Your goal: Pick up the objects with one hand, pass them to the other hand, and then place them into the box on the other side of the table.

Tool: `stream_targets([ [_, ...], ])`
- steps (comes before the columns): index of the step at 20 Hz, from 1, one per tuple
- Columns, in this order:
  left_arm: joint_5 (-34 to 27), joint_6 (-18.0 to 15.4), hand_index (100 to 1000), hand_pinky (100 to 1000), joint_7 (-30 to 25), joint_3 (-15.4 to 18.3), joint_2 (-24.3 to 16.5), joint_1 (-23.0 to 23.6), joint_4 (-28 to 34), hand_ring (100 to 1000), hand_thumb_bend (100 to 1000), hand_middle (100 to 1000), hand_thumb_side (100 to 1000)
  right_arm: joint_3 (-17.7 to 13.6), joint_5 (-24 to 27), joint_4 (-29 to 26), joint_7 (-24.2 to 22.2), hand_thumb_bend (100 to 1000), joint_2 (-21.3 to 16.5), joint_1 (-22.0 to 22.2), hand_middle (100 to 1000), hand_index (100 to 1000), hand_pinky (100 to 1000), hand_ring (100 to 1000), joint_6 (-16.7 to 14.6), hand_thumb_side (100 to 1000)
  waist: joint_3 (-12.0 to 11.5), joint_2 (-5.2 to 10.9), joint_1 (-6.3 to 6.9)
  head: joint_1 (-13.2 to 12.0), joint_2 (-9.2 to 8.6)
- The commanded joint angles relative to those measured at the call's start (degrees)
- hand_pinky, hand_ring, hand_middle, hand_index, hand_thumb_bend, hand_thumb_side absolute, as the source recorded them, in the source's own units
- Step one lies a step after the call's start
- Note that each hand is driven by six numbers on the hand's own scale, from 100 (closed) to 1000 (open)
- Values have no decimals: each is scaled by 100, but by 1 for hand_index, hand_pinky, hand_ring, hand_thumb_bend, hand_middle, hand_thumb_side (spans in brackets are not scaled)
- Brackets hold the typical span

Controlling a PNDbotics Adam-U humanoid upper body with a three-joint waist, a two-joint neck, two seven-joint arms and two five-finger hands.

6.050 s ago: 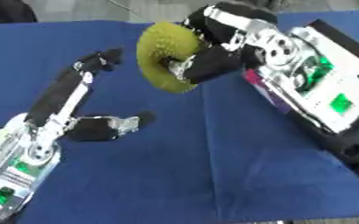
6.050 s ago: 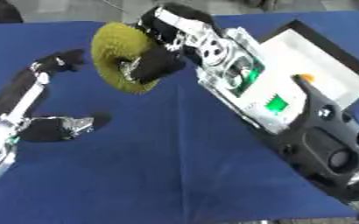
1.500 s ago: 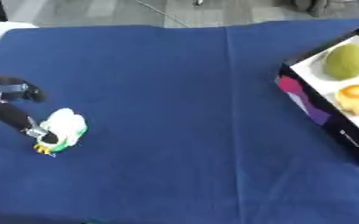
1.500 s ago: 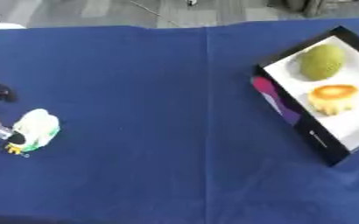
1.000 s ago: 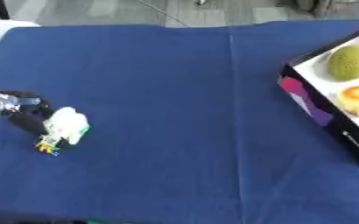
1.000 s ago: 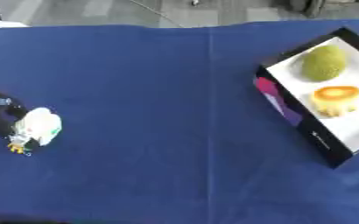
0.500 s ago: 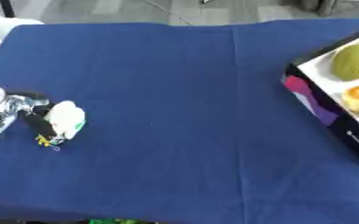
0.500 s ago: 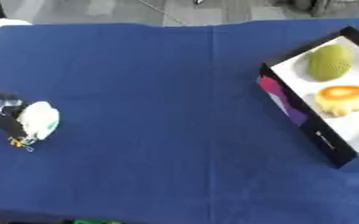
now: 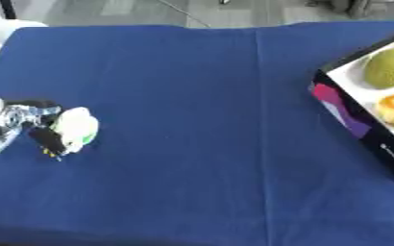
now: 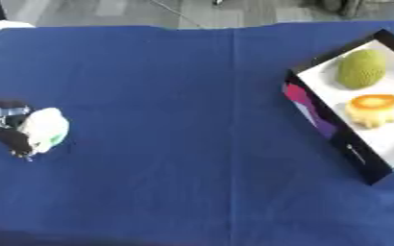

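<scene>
The robot's black-and-silver left hand (image 9: 19, 120) comes in at the left edge of the table, its dark fingers (image 9: 45, 138) curled against the small pale white-and-green rounded object (image 9: 75, 128), which rests on the blue tablecloth (image 9: 200, 96) near that left edge; a bit of yellow shows at the object's lower end, and what the object is cannot be made out. Half a second ago the hand sat slightly further out, with less of it in view; now more of its silver body shows and the fingers wrap closer round the pale object, which has stayed at much the same spot on the cloth. A second and a half ago the fingers were just beside the object rather than on it. Well apart, across the cloth at the right edge, stands the open black box with a white inside and a pink-and-purple patch on its near wall (image 10: 316, 115). Inside it lie a green bumpy oval fruit (image 10: 360, 68) toward the far end and an orange-and-yellow rounded piece (image 10: 372, 110) just beside it, nearer the camera, as in the earlier views. Six seconds ago the right arm filled the right side carrying the green fruit; no right hand shows now.
</scene>
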State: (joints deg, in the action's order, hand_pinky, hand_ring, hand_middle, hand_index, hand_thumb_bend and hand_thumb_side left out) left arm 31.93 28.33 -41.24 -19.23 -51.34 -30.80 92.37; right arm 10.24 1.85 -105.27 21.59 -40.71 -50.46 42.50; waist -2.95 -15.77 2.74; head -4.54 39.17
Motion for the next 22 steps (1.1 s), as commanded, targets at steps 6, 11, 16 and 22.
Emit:
stream_targets([
  [6, 18, 901, 615, 741, 648, 690, -277, -80, 1660, 670, 100, 572, 328, 400, -234, -512, 174, 100, 124, -373, 849, 911, 734, 851, 946, 232, -70, 174, -22, 95, -31],
  [11, -346, 1022, 606, 726, 2037, 597, 393, -208, 1983, 604, 100, 534, 405, 887, -1038, -661, -1377, 100, 685, -816, 881, 923, 760, 869, 946, 236, -73, 192, -57, 252, -87],
  [16, -743, 758, 598, 722, 3419, 427, 884, -217, 1856, 572, 100, 511, 437, 1176, -2147, -481, -2825, 100, 1303, -1019, 882, 934, 760, 868, 946, 285, -80, 192, -77, 338, -104],
  [22, -520, 283, 597, 718, 4367, 193, 1492, -175, 1653, 570, 100, 510, 434, 1403, -2927, -240, -3751, 100, 2057, -988, 885, 966, 746, 873, 946, 361, -86, 174, -94, 441, -71],
])
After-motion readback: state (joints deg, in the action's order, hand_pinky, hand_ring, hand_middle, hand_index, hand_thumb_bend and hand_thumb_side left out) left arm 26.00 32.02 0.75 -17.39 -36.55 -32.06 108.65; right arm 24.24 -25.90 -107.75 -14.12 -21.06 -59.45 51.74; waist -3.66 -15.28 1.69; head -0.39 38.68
